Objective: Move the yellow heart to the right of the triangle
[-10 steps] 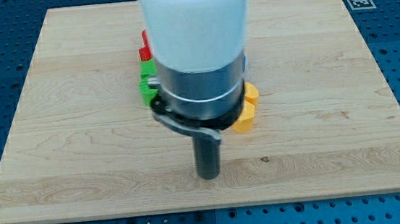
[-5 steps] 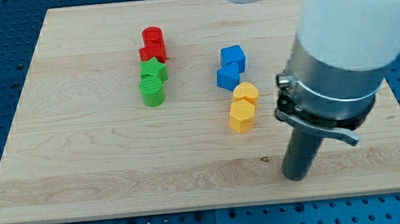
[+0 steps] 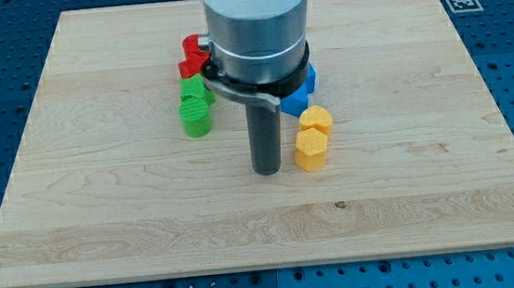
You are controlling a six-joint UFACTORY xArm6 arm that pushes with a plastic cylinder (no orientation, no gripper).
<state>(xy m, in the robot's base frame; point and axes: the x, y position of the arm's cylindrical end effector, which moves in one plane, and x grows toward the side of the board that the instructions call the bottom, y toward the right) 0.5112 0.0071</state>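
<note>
My tip (image 3: 267, 171) rests on the board just left of the lower yellow block (image 3: 311, 149), a hexagon-like shape, with a small gap between them. The yellow heart (image 3: 316, 118) sits directly above that block and touches it. Two blue blocks lie above the heart and are partly hidden by the arm: one (image 3: 293, 104) at the arm's lower edge, which seems to be the triangle, and a cube (image 3: 308, 78) above it. The heart is below and slightly right of the blue pair.
A green star (image 3: 197, 92) and a green cylinder (image 3: 195, 119) stand left of the rod. Two red blocks (image 3: 191, 56) sit above them, partly hidden by the arm. The wooden board (image 3: 76, 206) lies on a blue perforated table.
The arm swung from the middle to the view's right and back left. My tip now stands higher in the view, not lifted, beside the lower yellow block. No block has visibly moved.
</note>
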